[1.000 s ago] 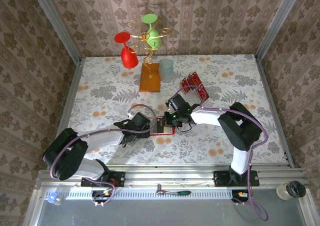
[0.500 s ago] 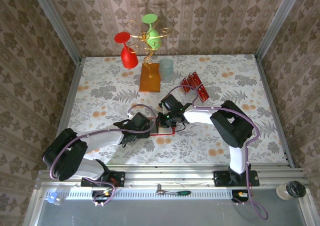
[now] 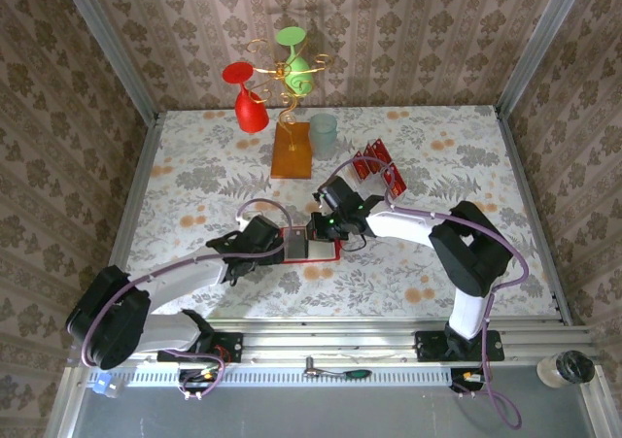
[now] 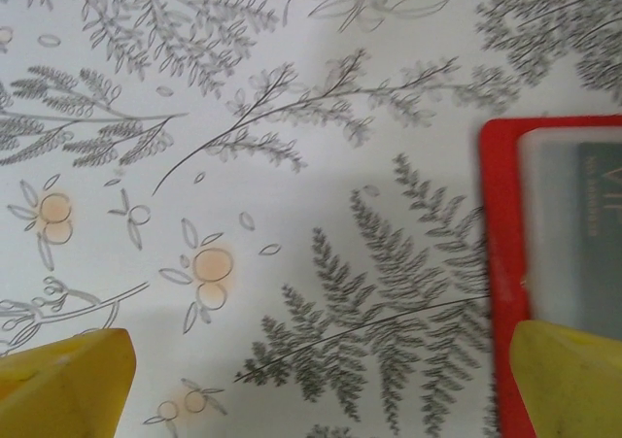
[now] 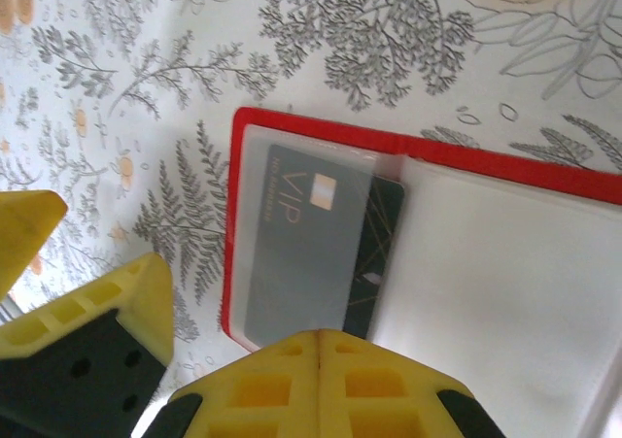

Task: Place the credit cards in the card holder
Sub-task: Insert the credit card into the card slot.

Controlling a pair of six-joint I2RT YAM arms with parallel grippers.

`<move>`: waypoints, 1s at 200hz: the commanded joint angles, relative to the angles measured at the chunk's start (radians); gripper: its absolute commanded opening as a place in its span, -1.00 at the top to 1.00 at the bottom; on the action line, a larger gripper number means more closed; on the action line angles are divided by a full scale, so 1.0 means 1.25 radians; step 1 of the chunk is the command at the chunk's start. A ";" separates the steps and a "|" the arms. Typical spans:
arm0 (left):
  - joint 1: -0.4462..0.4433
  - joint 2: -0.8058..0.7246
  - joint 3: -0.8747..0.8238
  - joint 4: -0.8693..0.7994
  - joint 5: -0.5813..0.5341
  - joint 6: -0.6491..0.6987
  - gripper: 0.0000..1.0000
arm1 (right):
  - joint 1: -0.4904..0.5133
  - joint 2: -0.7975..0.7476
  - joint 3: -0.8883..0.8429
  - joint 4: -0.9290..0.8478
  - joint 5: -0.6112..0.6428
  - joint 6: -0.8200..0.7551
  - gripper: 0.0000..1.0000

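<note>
The red card holder (image 3: 309, 248) lies open and flat on the floral table. One dark card (image 5: 301, 253) marked VIP sits in its left pale pocket, seen again as a grey card (image 4: 583, 234) inside the holder's red rim (image 4: 501, 224). My right gripper (image 5: 318, 346) is shut, its tips over the holder's near edge by that card, nothing visible between them. My left gripper (image 4: 316, 389) is open over bare tablecloth just left of the holder, its right finger (image 4: 569, 380) at the red rim. More red credit cards (image 3: 377, 166) stand at the back right.
An orange-brown stand base (image 3: 291, 151) with a wire stem carries a red glass (image 3: 249, 103) and a green one at the back. A pale green cup (image 3: 323, 135) stands beside it. Both arms meet at the table's middle; walls close in three sides.
My left gripper has drawn back slightly to the left, so more of the open card holder shows. The right gripper shifted a little left over the holder and stayed shut.
</note>
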 commanded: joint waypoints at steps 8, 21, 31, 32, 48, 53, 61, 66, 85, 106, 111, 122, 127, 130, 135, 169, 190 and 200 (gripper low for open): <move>0.012 0.005 -0.017 -0.014 0.005 0.006 -1.00 | 0.002 0.023 0.024 -0.042 0.023 -0.022 0.96; 0.017 0.013 -0.020 -0.006 0.009 0.007 -1.00 | 0.003 0.036 0.034 -0.045 0.023 -0.024 0.97; 0.019 0.022 -0.018 -0.002 0.011 0.009 -1.00 | 0.006 0.044 0.040 -0.046 0.023 -0.026 0.97; 0.019 0.023 -0.018 -0.001 0.011 0.009 -1.00 | 0.006 0.045 0.041 -0.046 0.022 -0.026 0.97; 0.021 0.036 -0.015 0.004 0.012 0.011 -1.00 | 0.008 0.058 0.048 -0.047 0.022 -0.027 0.97; 0.021 0.039 -0.014 0.006 0.012 0.012 -1.00 | 0.008 0.061 0.050 -0.046 0.021 -0.027 0.97; 0.021 0.044 -0.015 0.010 0.014 0.013 -1.00 | 0.008 0.067 0.053 -0.047 0.022 -0.028 0.97; 0.021 0.046 -0.016 0.014 0.015 0.014 -1.00 | 0.009 0.070 0.054 -0.046 0.021 -0.028 0.97; 0.023 0.054 -0.016 0.019 0.017 0.016 -1.00 | 0.009 0.082 0.058 -0.041 0.018 -0.028 0.97; 0.024 0.064 -0.016 0.024 0.019 0.016 -1.00 | 0.009 0.098 0.070 -0.042 0.013 -0.027 0.98; 0.024 0.065 -0.016 0.025 0.019 0.017 -1.00 | 0.009 0.101 0.073 -0.042 0.013 -0.027 0.98; 0.024 0.069 -0.016 0.028 0.020 0.016 -1.00 | 0.010 0.109 0.077 -0.043 0.011 -0.027 0.98; 0.024 0.070 -0.016 0.028 0.021 0.016 -1.00 | 0.011 0.114 0.081 -0.043 0.009 -0.028 0.98; 0.024 0.071 -0.016 0.029 0.021 0.016 -1.00 | 0.011 0.117 0.083 -0.044 0.008 -0.028 0.98; 0.024 0.073 -0.016 0.030 0.022 0.016 -1.00 | 0.012 0.121 0.086 -0.047 0.007 -0.028 0.98; 0.024 0.079 -0.016 0.035 0.022 0.017 -1.00 | 0.021 0.147 0.099 -0.051 -0.001 -0.027 1.00; 0.025 0.084 -0.016 0.038 0.025 0.017 -1.00 | 0.027 0.150 0.100 -0.039 -0.006 -0.016 1.00; 0.024 0.085 -0.016 0.039 0.027 0.017 -1.00 | 0.026 0.150 0.100 -0.030 -0.010 -0.008 1.00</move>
